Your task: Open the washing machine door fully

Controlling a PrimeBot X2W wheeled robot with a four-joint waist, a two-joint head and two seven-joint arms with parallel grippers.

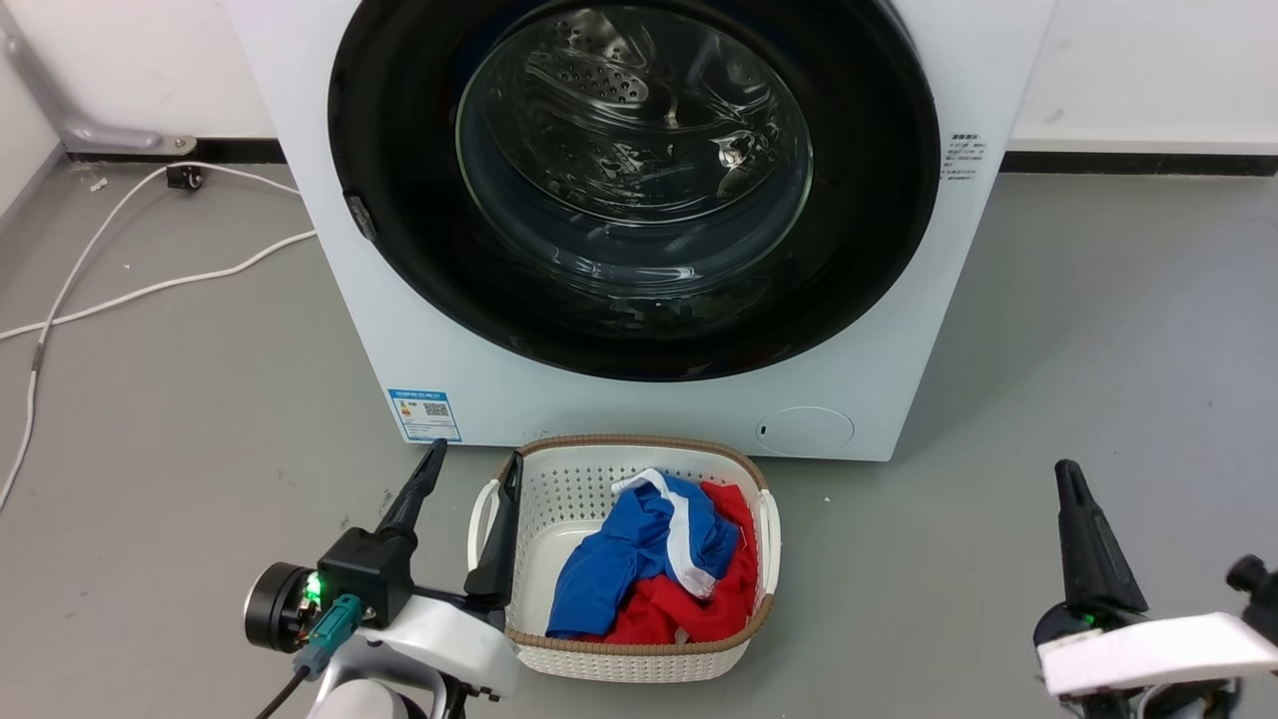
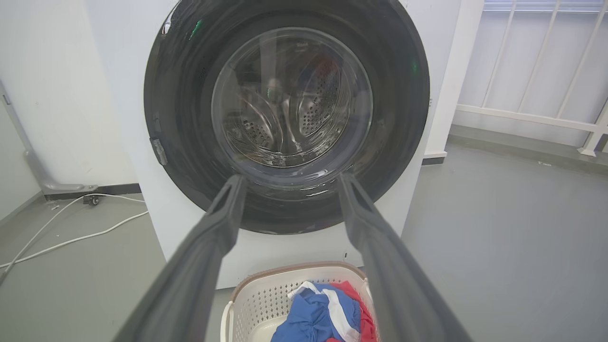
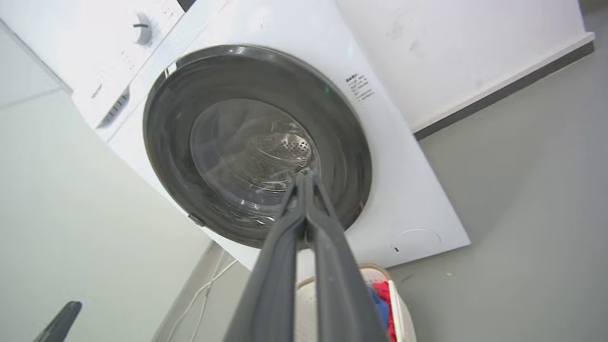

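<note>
The washing machine door (image 1: 399, 150) is a big glossy black disc with a clear glass bowl in its centre, lying flat against the white machine (image 1: 699, 409), closed. It also shows head-on in the left wrist view (image 2: 180, 95) and tilted in the right wrist view (image 3: 171, 123). My left gripper (image 1: 472, 461) is open low at the left, well short of the door, its fingers (image 2: 223, 223) spread with nothing between them. My right gripper (image 1: 1070, 474) is shut at the lower right, holding nothing, its fingers (image 3: 304, 199) pressed together.
A white laundry basket (image 1: 559, 469) with blue and red clothes stands on the grey floor right in front of the machine, beside my left gripper. White cables (image 1: 150, 290) trail over the floor at the left. A small round white flap (image 1: 805, 429) sits low on the machine.
</note>
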